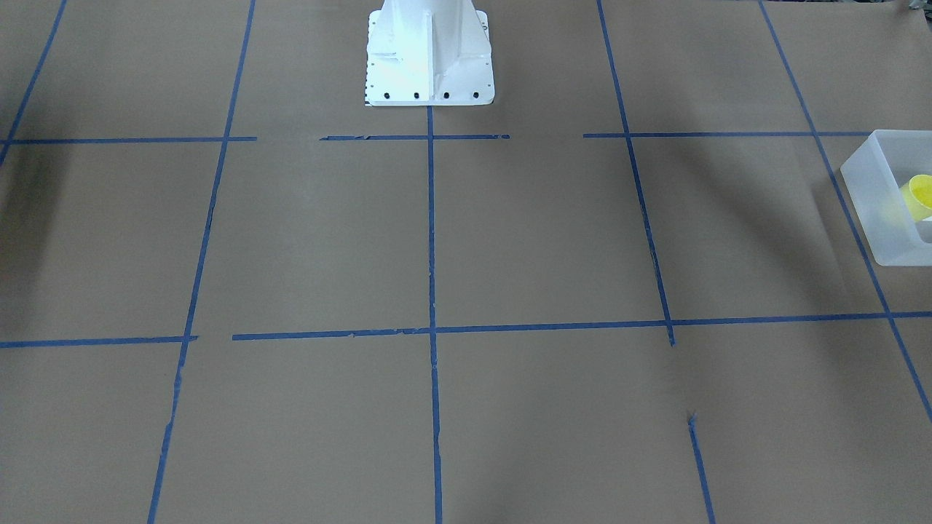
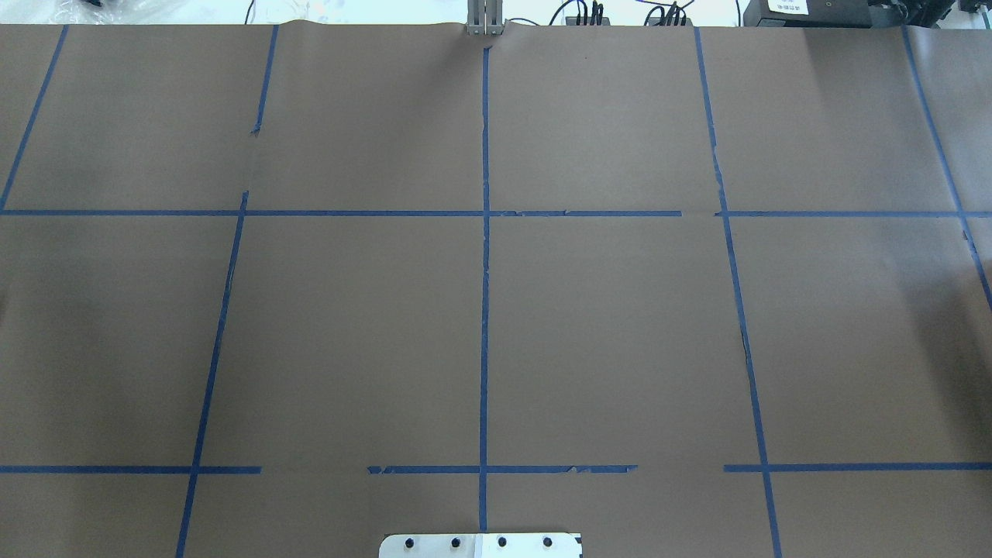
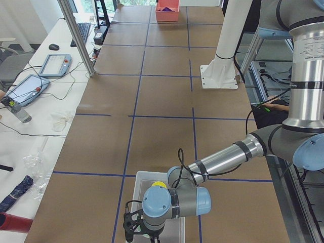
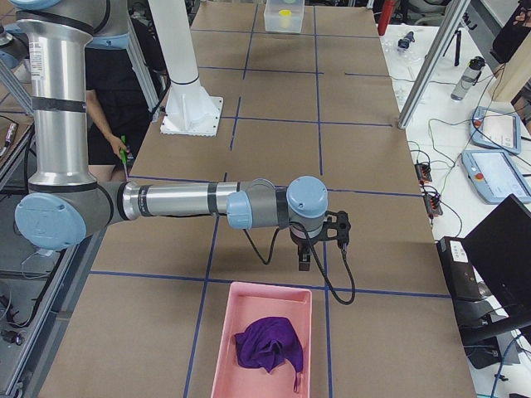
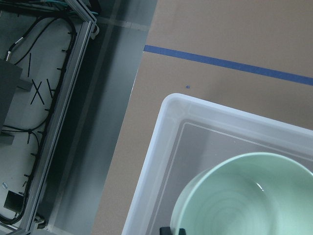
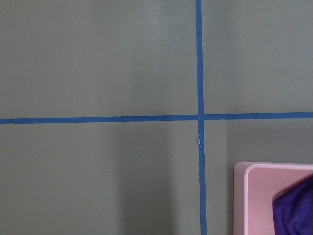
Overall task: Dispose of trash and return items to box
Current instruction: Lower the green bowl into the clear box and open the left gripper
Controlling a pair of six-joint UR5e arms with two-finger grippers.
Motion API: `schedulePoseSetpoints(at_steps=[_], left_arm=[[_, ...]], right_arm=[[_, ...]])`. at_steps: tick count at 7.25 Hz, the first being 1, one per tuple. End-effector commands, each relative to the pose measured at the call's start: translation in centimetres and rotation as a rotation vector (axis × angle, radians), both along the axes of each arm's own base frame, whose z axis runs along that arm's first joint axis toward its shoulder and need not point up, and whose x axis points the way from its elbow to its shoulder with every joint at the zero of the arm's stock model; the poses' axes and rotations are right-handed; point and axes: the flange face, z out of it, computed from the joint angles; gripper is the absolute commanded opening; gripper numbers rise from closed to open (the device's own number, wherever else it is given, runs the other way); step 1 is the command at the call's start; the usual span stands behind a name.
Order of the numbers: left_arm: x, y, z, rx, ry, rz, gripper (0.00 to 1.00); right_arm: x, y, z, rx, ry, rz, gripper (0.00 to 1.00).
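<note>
The frosted-white box (image 1: 870,196) stands at the table's end on my left, with the yellow cup (image 1: 919,196) lying in it. The left wrist view looks down into the box (image 5: 166,127) at a pale green bowl (image 5: 244,196) held in my left gripper. My left gripper (image 3: 142,228) hangs over the box (image 3: 132,190), and it is shut on the bowl. My right gripper (image 4: 304,259) hovers above bare table just short of a pink tray (image 4: 217,332); I cannot tell if it is open or shut. No loose trash shows on the table.
The pink tray (image 6: 242,196) holds a crumpled purple cloth (image 4: 270,342). The white robot base (image 1: 429,58) stands at the table's near-robot edge. Blue tape lines grid the brown table. Tablets, cables and bottles lie on side benches.
</note>
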Motion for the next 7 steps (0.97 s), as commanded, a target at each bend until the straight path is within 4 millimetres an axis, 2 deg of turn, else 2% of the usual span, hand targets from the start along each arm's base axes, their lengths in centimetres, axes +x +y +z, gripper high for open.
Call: schedulePoseSetpoints(at_steps=[1,2,3,4,6,7], left_arm=[[0.0,-0.1,-0.2,0.006,0.0,0.002,1.0],[0.0,-0.2,-0.5,0.013,0.0,0.0,1.0],[-0.3,-1.5,-3.2,0.069,-0.013,-0.001,1.0],[-0.7,-3.3,-7.8,0.16,-0.03,-0.003,1.0],[-1.1,-5.4,-15.1,0.336,-0.066,0.005,1.0],[-1.0,-6.0,-16.3,0.42,-0.085,0.005,1.0]], right_arm=[[0.0,0.0,0.0,0.001,0.0,0.0,1.0],[0.0,-0.2,-0.2,0.004,0.0,0.0,1.0],[0.0,-0.2,-0.3,0.005,0.0,0.0,1.0],[0.0,-0.2,-0.3,0.007,0.0,0.0,1.0],[0.0,-0.2,-0.7,0.013,-0.001,0.0,1.0],[0.0,-0.2,-0.7,0.017,-0.001,-0.001,1.0]])
